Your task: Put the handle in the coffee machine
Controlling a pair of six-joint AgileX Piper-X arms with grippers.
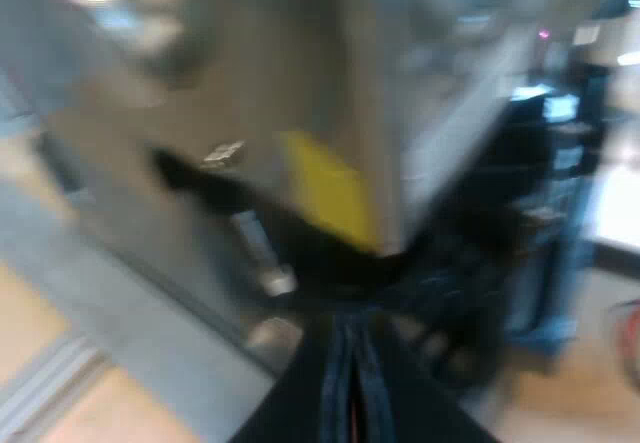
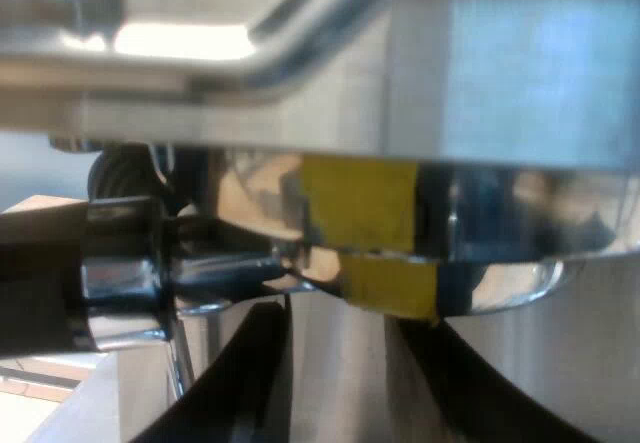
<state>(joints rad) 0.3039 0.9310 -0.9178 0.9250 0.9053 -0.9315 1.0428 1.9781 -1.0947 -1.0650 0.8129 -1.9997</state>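
The holder's dark handle (image 2: 35, 278) is cut off by the view's edge.

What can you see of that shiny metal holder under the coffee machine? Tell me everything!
The metal holder is shiny silver, with a dark handle joined by a chrome collar. It lies level, up against the espresso machine's round underside. Yellow tape on its rim sits nearly beneath matching tape on the machine, slightly offset. My right pincer is open just below its rim.
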